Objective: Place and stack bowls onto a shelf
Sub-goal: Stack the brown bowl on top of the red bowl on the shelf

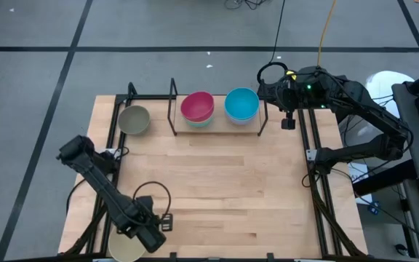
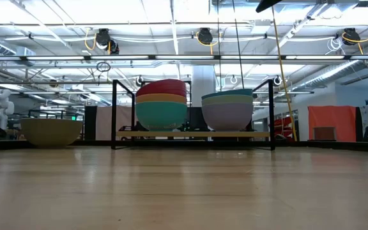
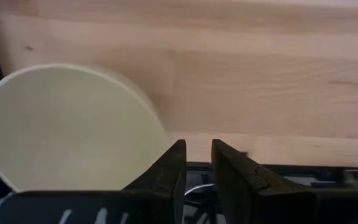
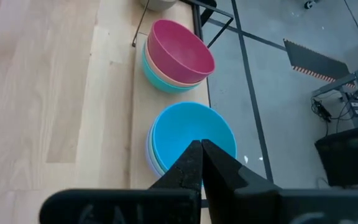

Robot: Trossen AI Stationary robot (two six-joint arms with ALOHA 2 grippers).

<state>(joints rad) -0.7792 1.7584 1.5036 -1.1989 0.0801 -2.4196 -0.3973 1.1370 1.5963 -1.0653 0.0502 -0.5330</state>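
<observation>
Pale wood covers the worktop [image 1: 217,189], with grey floor tiles around it. At the upper middle of the high view stands the shelf [image 1: 217,125], holding two stacks side by side. From the low camera, the left stack [image 2: 161,104] counts three bowls: magenta on top, orange beneath, pale green at the bottom. The right stack [image 2: 228,108] shows cyan uppermost, a green rim under it and lavender lowest. One olive-grey bowl [image 1: 134,119] sits alone on the worktop, just left of the shelf. One cream bowl [image 1: 126,247] lies at the lower left edge, just beside the left pincer [image 3: 197,168], whose fingers stand slightly parted with nothing between them. The right pincer [image 4: 201,163] sits past the shelf's right end, near the cyan bowl [image 4: 192,138], fingers pressed together and empty.
</observation>
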